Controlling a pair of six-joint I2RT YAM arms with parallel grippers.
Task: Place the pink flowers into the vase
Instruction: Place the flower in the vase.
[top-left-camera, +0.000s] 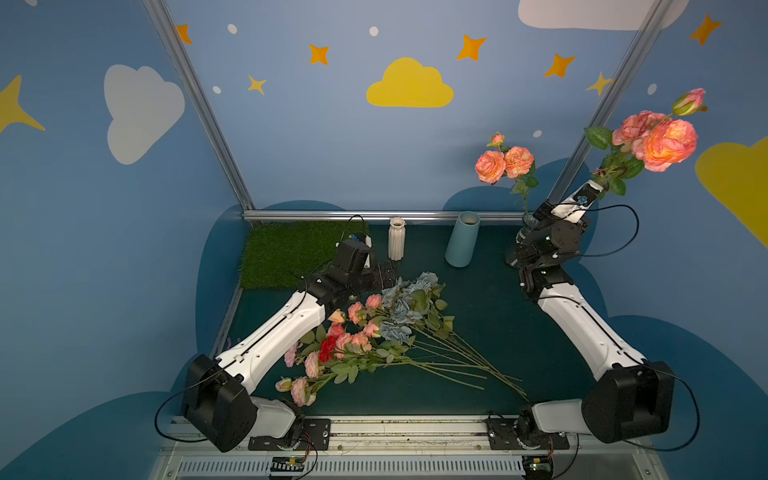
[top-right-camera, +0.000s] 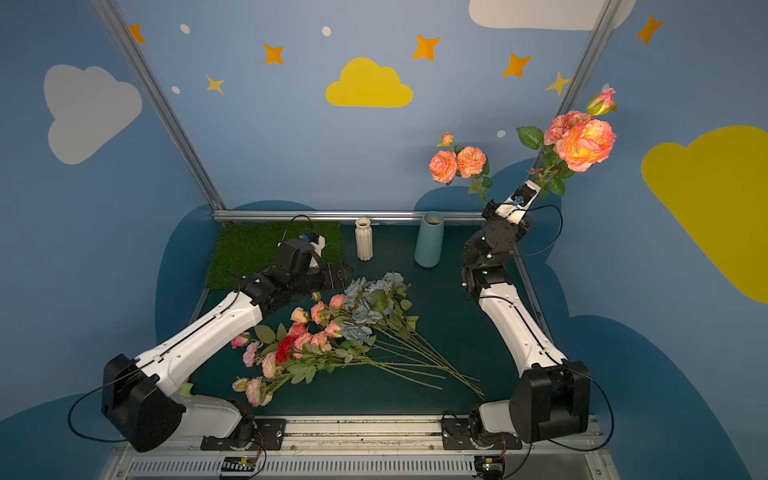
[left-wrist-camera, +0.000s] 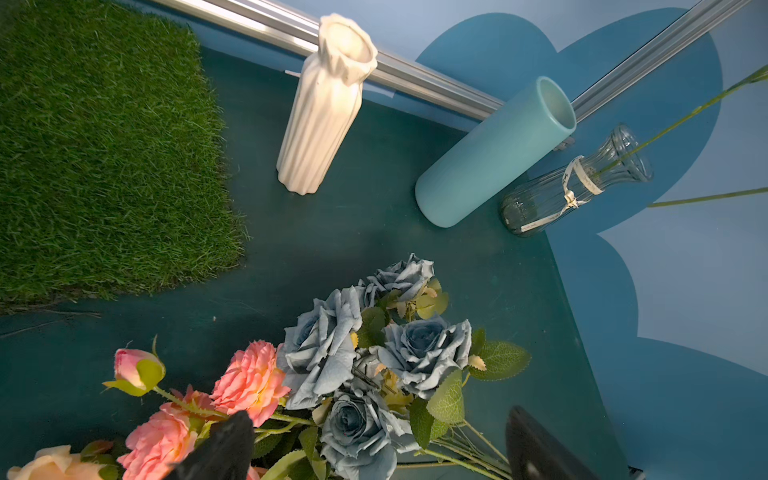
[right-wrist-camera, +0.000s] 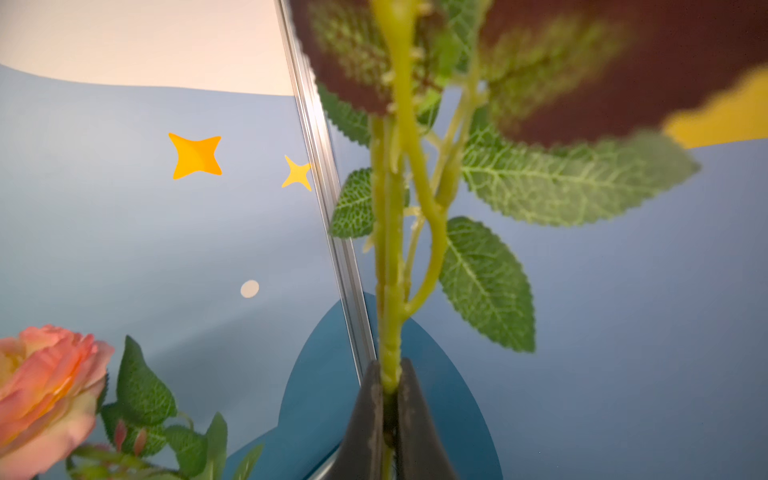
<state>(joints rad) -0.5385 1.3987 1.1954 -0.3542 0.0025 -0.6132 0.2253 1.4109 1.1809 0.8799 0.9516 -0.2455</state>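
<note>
Closest in both top views are the black shoulders of the left arm (top-left-camera: 274, 332) and right arm (top-left-camera: 582, 324). Past them, on the dark table (top-left-camera: 498, 332), loose pink flowers (top-left-camera: 353, 340) (top-right-camera: 311, 340) lie heaped in front of the teal vase (top-left-camera: 462, 239) (top-right-camera: 429, 241), tangled with grey-blue roses (top-left-camera: 405, 299) and a red carnation (top-left-camera: 328, 347). A white ribbed vase (top-left-camera: 396, 240) stands beside the teal vase on the left arm's side, with a grass mat (top-left-camera: 286, 253) beyond. On the teal vase's other side a standing pink sprig (top-left-camera: 505, 162) (top-right-camera: 457, 164) rises upright, its foot hidden behind the right arm. The right jaws lift a held pink sprig (top-left-camera: 660, 139) (top-right-camera: 582, 143) high in the air, farther from the teal vase. From the left wrist, the left jaws stand spread wide, their dark fingers (left-wrist-camera: 224, 449) over pink blooms and grey-blue roses, gripping nothing. Just beyond the teal vase (left-wrist-camera: 494, 153) stands the glass vase (left-wrist-camera: 573, 183), with one thin stem (left-wrist-camera: 665, 124) entering its mouth and another stem end just outside it. From the right wrist, the right jaws are pressed together, pinching the held sprig's green stem (right-wrist-camera: 390, 291) below blurred leaves.
</note>
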